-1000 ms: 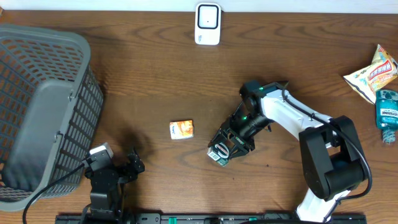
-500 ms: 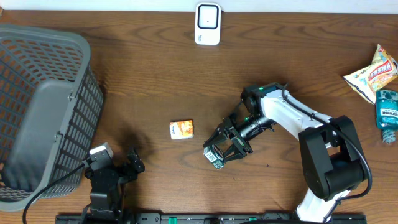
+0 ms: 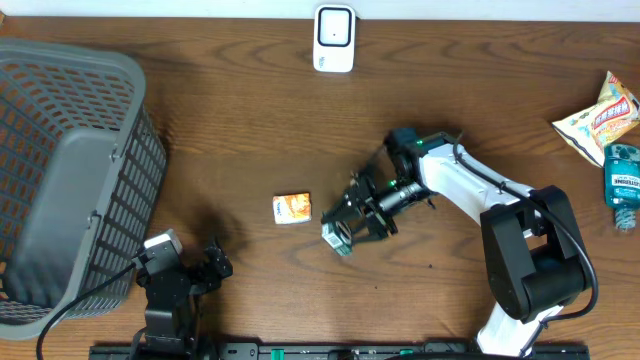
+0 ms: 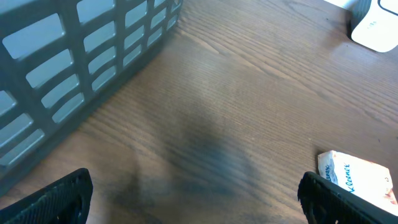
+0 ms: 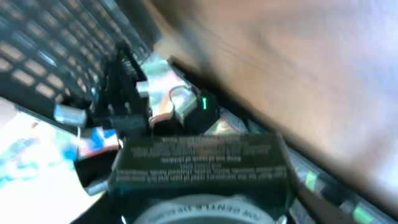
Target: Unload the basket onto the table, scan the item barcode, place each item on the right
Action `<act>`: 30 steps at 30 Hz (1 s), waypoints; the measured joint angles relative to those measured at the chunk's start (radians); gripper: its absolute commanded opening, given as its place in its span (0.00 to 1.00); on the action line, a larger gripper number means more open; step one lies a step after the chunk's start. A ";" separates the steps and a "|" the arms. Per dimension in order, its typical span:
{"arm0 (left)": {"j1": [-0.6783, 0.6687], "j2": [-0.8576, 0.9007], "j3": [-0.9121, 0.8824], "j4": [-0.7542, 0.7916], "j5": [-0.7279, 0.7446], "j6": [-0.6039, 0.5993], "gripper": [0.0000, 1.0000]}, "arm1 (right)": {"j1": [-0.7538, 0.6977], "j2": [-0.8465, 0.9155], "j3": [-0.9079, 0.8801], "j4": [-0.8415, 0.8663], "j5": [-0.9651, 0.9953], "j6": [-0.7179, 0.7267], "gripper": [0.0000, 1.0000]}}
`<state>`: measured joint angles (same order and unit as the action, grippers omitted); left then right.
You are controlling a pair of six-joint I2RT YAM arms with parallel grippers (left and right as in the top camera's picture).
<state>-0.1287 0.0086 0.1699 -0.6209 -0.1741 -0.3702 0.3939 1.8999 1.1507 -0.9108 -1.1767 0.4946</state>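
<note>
Grips a small dark jar [image 3: 337, 238] in the right fingers [image 3: 366, 228] near the middle of the surface [image 3: 230, 120]. Reads "GENTLE" on its lid, "Kleenex" on the tissue pack [image 4: 357, 180] close by. Spreads the left fingers [image 4: 62, 196] wide, empty. Leaves bare wood up to the scanner [image 3: 334, 38].

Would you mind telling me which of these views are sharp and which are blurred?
Overhead: sharp and evenly lit. Right wrist: heavy motion blur, print on the dark item barely legible. Left wrist: sharp, with a dark shadow on the table.
</note>
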 measured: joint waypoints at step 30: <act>0.000 0.000 0.000 0.000 0.000 0.000 0.98 | 0.198 0.008 0.244 0.803 1.396 -0.029 0.36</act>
<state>-0.1287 0.0086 0.1699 -0.6205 -0.1741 -0.3702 0.5922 1.9083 1.3945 -0.1074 0.2192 0.4660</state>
